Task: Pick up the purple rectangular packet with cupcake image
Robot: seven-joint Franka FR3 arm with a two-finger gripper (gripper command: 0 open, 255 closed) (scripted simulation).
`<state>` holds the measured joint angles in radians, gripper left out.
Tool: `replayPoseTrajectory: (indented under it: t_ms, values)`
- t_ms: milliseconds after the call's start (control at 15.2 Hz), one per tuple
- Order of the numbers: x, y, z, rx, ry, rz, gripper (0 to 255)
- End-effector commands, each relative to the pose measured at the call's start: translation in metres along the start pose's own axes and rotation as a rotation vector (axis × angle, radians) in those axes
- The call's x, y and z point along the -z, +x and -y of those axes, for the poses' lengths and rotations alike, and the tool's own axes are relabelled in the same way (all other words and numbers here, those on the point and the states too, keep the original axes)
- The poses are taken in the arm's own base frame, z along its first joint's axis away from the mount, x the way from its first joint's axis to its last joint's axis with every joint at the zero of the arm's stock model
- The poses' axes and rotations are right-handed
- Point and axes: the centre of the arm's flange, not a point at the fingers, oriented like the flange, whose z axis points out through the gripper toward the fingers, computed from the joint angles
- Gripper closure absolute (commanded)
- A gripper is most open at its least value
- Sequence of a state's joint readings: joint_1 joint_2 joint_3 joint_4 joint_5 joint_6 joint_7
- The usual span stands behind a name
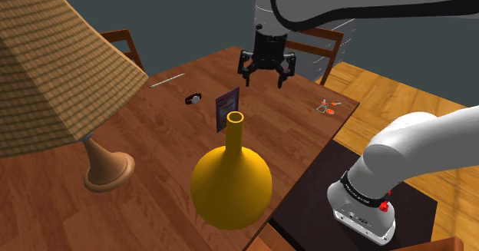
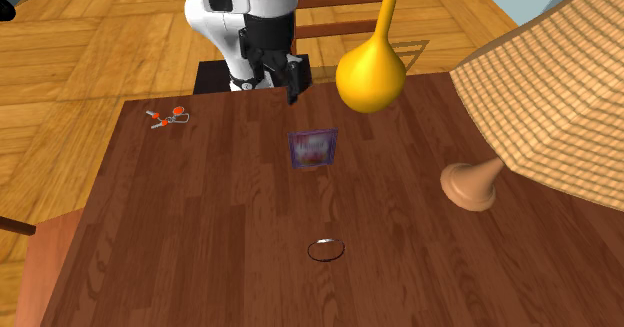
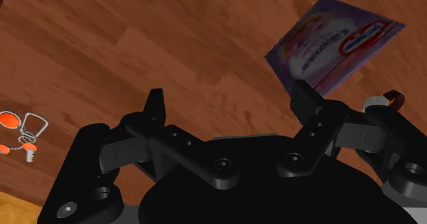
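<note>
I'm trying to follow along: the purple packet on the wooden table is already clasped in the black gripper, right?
Not clasped. The purple packet stands on the wooden table, but the black gripper is open and holds nothing: the wrist view shows its fingers spread with bare table between them, the packet off beyond one finger.

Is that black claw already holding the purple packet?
No: in the wrist view the gripper is open, with only the wooden table between its fingers, and the purple packet is off to one side.
</note>
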<state>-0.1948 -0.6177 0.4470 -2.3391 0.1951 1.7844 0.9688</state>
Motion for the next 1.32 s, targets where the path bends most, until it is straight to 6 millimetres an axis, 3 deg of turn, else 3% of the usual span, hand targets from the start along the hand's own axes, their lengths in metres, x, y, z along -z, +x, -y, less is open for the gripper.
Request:
replayPoseTrajectory:
  t_ms: [0,330,792,990,1056,1254]
  values:
    - [-0.010,0.001,0.028,-0.189,-0.003,-0.009,0]
    - [-0.027,0.025,0.088,-0.610,-0.016,-0.037,0]
    - [-0.064,0.022,0.088,-0.610,-0.016,-0.037,0]
    - [-0.067,0.022,0.088,-0.610,-0.016,-0.037,0]
    - [-0.067,0.022,0.088,-0.610,-0.016,-0.037,255]
    - [-0.067,0.022,0.088,-0.610,-0.016,-0.037,255]
